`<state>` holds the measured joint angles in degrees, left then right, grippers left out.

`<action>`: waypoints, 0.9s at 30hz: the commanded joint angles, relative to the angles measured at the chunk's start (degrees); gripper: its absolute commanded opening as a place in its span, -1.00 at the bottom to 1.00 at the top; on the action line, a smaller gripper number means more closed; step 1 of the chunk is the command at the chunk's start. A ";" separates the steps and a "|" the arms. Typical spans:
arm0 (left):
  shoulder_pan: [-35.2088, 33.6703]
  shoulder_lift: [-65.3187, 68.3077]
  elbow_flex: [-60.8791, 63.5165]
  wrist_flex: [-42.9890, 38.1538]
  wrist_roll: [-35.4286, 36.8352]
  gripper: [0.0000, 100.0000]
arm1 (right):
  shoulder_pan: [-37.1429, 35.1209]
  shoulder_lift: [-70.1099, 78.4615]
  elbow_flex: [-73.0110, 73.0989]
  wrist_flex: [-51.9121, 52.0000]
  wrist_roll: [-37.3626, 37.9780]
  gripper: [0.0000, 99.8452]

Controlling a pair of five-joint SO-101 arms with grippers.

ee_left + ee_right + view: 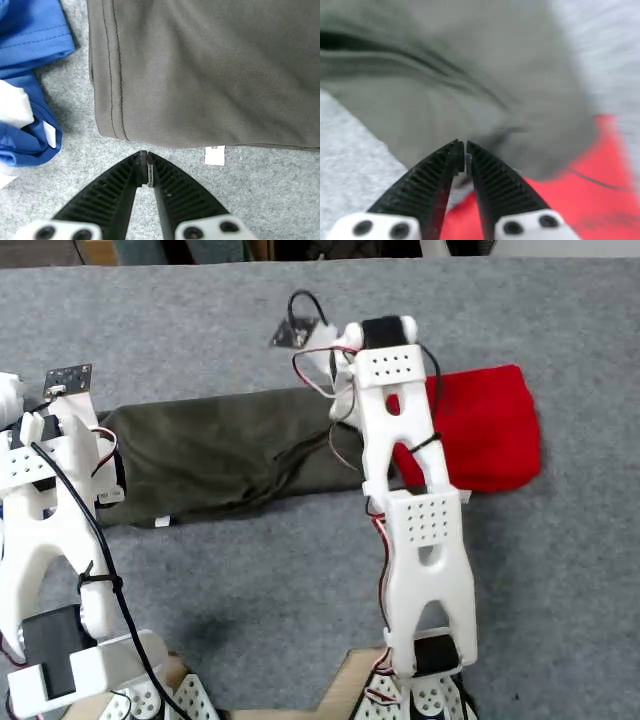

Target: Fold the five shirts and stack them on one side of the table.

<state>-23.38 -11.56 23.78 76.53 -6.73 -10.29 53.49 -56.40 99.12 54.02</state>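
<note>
- Closest in, the left end effector [145, 167] is clenched on nothing. Its tips meet over the bare desk [280, 200], just short of the hem of the olive shirt [210, 75]. We would open it before going forward, since closed tips will only shove the cloth.
- Just beside those tips, a white tag [215, 155] pokes out from the shirt's near edge. We take that to mean several layers lie there, so the bite should slide under the whole edge, not the top ply alone.
- A blue shirt [30, 40] lies bunched near the hem's corner, with a strip of desk between the two. We should grasp well onto the olive side so the blue one is not dragged along.
- In the high view the olive shirt lies as a long band across the desk, creased toward its middle. We judge the step in hand to be the crosswise fold, one end carried over the other. Lifting the end clear of the cloth before carrying it across should keep the band from bunching.
- Farther out, the right end effector [465, 155] is also clenched, above the shirt's other end. We cannot tell whether any cloth is pinched.
- Farthest, the red shirt [490, 430] lies folded, and the olive end seems to overlap its edge. A pull toward the left arm could drag it, so we would go slowly.
</note>
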 commanded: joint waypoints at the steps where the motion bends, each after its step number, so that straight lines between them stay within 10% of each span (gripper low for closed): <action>1: 0.40 -0.70 -2.33 0.62 -1.49 -0.94 | 2.55 -2.33 8.48 -8.44 -0.70 -0.97; 19: 1.10 1.49 -22.02 9.67 -1.49 -0.70 | 2.55 -2.33 -11.21 2.11 -3.52 -0.97; 27: -1.36 28.57 -44.09 15.47 -1.32 -0.54 | 1.32 -3.91 -11.82 2.11 -4.48 -0.97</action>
<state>-23.12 6.81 -10.15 90.24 -8.13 -7.56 54.29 -66.07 100.70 50.51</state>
